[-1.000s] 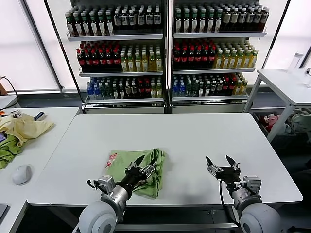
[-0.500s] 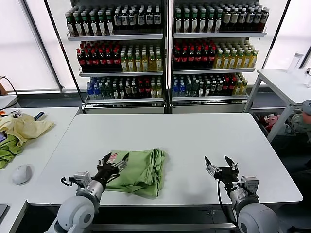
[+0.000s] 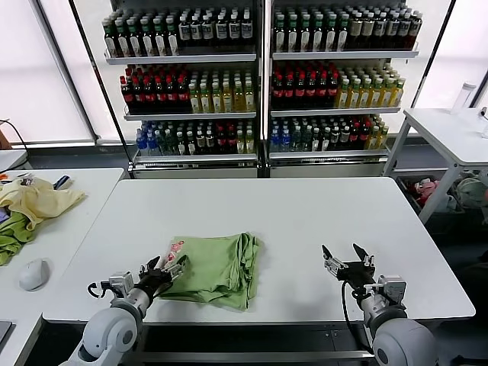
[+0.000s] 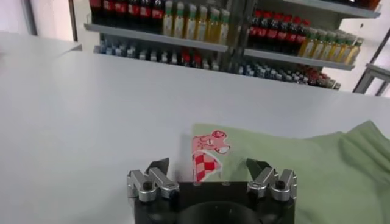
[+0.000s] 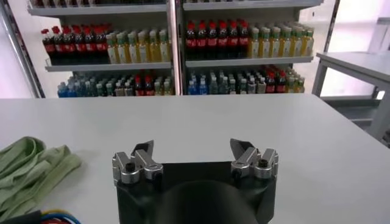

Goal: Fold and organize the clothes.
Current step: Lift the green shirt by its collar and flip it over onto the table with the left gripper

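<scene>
The big white table fills most of the space in front of the robot, with tall shelves of bottles standing behind its far edge. A second table sits off to the left side, carrying a pale yellow garment, a darker green cloth partly under it, and a small grey mouse-like object nearer the front.

On the main table, the light green polo shirt lies folded into a compact bundle near the front edge, left of the middle. Its right side is bunched into soft ridges, and its red-and-white graphic shows at the far left corner of the bundle — the left wrist view catches it clearly.

The left gripper sits low at the front edge, just beside the shirt's left side, its fingers spread apart with nothing between them. The right gripper hovers near the front edge toward the right corner — well apart from the shirt — also spread wide and empty. In the right wrist view the shirt's ridged edge is just visible off to one side.
</scene>
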`<action>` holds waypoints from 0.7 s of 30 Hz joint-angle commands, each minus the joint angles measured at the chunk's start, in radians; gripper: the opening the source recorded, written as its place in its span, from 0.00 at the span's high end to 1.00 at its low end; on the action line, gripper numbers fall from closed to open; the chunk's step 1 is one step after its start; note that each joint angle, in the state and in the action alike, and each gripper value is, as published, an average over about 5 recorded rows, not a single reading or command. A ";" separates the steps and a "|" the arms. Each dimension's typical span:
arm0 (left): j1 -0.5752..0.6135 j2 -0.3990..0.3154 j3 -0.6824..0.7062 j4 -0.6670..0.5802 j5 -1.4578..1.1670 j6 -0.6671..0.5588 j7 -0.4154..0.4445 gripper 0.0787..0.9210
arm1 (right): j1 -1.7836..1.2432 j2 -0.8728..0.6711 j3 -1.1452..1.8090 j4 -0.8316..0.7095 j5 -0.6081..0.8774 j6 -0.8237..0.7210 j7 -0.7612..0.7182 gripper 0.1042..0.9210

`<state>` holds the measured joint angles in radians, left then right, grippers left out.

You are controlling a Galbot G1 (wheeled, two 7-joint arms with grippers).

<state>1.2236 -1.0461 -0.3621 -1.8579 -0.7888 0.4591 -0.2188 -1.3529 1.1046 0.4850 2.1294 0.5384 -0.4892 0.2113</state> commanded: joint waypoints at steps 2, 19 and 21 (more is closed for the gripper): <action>0.002 -0.004 -0.019 -0.003 -0.264 0.074 0.054 0.19 | -0.001 0.001 0.004 0.002 -0.001 0.001 0.001 0.12; -0.024 -0.076 -0.141 0.070 -0.593 0.055 0.072 0.76 | -0.005 0.009 0.007 -0.001 0.001 -0.002 0.003 0.12; -0.024 -0.087 -0.157 0.072 -0.633 0.055 0.069 0.83 | -0.005 0.009 0.008 -0.001 0.002 -0.003 0.003 0.12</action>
<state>1.2047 -1.1032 -0.4534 -1.8115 -1.1984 0.5075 -0.1578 -1.3581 1.1134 0.4927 2.1286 0.5391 -0.4909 0.2139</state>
